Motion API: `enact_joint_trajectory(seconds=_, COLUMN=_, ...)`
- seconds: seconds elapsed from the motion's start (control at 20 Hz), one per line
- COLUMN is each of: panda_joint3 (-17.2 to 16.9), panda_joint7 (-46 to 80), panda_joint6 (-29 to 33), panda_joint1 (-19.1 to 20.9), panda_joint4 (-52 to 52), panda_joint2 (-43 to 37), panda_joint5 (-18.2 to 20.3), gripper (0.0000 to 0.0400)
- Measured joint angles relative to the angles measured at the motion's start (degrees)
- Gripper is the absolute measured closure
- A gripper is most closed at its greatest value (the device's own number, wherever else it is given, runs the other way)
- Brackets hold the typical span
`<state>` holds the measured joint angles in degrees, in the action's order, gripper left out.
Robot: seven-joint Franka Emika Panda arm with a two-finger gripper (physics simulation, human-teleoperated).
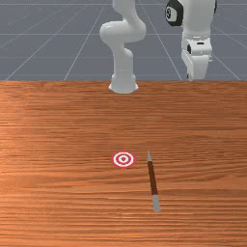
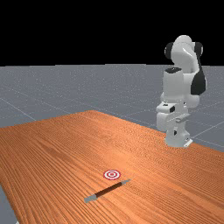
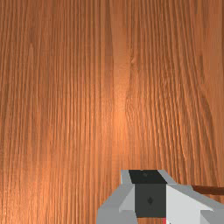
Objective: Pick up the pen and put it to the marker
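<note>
Can make out a white round mark (image 1: 170, 13) on the black joint cap (image 1: 179, 13) of the white robot arm (image 1: 198, 17), toward the front view's upper right. Bears a dark squiggle, looks roughly like a 9 or an S, too small to read for certain. Also see a bullseye target (image 1: 123, 159) in red and white concentric rings, lying flat on the wood table (image 1: 53, 193); reads as a target sign.

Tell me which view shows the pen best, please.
The front view shows the whole pen more from above, tip to end. The far view shows it whole but foreshortened; the wrist view, part of its brown barrel.
</note>
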<state>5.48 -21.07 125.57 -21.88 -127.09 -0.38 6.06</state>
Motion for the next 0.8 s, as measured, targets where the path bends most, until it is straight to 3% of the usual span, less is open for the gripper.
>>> enact_joint_trajectory(seconds=0.1, panda_joint3=-0.56, panda_joint7=-0.17, panda_joint6=-1.32, panda_joint1=0.85, panda_joint4=5.91, panda_joint2=4.63, panda_joint5=-0.52, gripper=0.04)
enact_joint_trajectory(seconds=0.15, panda_joint3=-0.91, panda_joint7=4.5, panda_joint6=5.61, panda_joint1=1.09, panda_joint4=1.42, panda_joint2=2.36, panda_joint5=-2.74, gripper=0.04)
enact_joint_trajectory(seconds=0.2, panda_joint3=-1.31, panda_joint7=7.83, panda_joint6=-1.95, panda_joint1=0.63, panda_joint4=6.37, panda_joint2=5.89, panda_joint5=-6.52, gripper=0.04)
enact_joint_trajectory(seconds=0.25, panda_joint3=-1.69, panda_joint7=8.02, panda_joint6=2.46, panda_joint1=0.39, panda_joint4=5.0, panda_joint2=7.91, panda_joint5=-6.71, gripper=0.04)
enact_joint_trajectory(seconds=0.3, panda_joint3=-0.89, panda_joint7=1.59, panda_joint6=4.3, panda_joint1=1.66, panda_joint4=5.91, panda_joint2=12.61, panda_joint5=0.39, gripper=0.04)
enact_joint_trajectory(seconds=0.4, panda_joint3=-0.18, panda_joint7=0.17, panda_joint6=7.2, panda_joint1=2.43, panda_joint4=9.94, panda_joint2=24.52, panda_joint5=1.34, gripper=0.04)
enact_joint_trajectory(seconds=0.5, panda_joint3=-0.83, panda_joint7=0.96, panda_joint6=21.97, panda_joint1=1.57, panda_joint4=4.03, panda_joint2=27.63, panda_joint5=-0.2, gripper=0.04)
enact_joint_trajectory(seconds=0.55, panda_joint3=-2.89, panda_joint7=3.39, panda_joint6=29.29, panda_joint1=-0.56, panda_joint4=0.29, panda_joint2=26.88, panda_joint5=-2.41, gripper=0.04)
enact_joint_trajectory(seconds=0.6, panda_joint3=-4.04, panda_joint7=4.5, panda_joint6=31.73, panda_joint1=-1.81, panda_joint4=-1.1, panda_joint2=26.49, panda_joint5=-3.22, gripper=0.04)
enact_joint_trajectory(seconds=0.7, panda_joint3=-2.66, panda_joint7=3.75, panda_joint6=30.52, panda_joint1=-0.85, panda_joint4=-1.89, panda_joint2=25.78, panda_joint5=-2.29, gripper=0.04)
enact_joint_trajectory(seconds=0.75, panda_joint3=2.01, panda_joint7=-2.26, panda_joint6=27.58, panda_joint1=3.67, panda_joint4=-0.51, panda_joint2=26.65, panda_joint5=3.06, gripper=0.04)
enact_joint_trajectory(seconds=0.8, panda_joint3=-1.45, panda_joint7=4.2, panda_joint6=26.15, panda_joint1=0.35, panda_joint4=0.79, panda_joint2=27.18, panda_joint5=0.21, gripper=0.04)
